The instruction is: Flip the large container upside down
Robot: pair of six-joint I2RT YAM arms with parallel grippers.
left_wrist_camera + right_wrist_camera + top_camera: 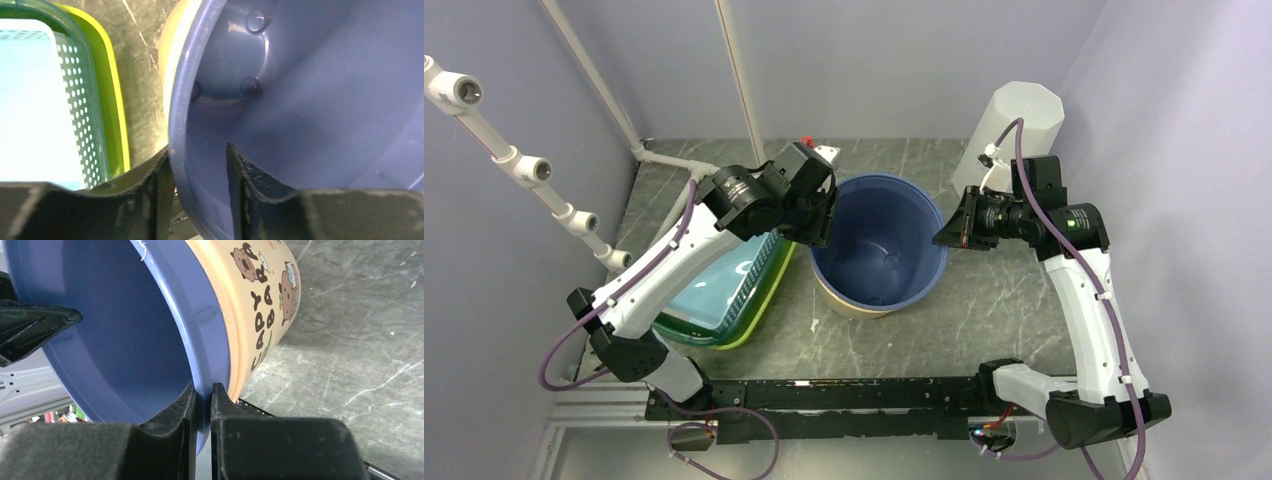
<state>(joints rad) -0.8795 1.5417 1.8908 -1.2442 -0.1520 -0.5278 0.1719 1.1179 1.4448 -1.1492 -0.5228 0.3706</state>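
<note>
Right gripper [202,388] clamped the rim of the large container [125,325]; left gripper [198,150] straddled the opposite rim loosely, inner finger clear. Green basket [114,95] lay just beside it.

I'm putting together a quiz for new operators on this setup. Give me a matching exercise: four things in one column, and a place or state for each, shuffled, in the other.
Things
1. large container
2. teal basket
3. white bin
4. right gripper

Places or states
A. at the back right corner of the table
B. clamped on the container's rim
C. nested in a yellow-green basket
D. blue inside, beige outside

Pairs: 1-D, 2-C, 3-A, 4-B
</note>
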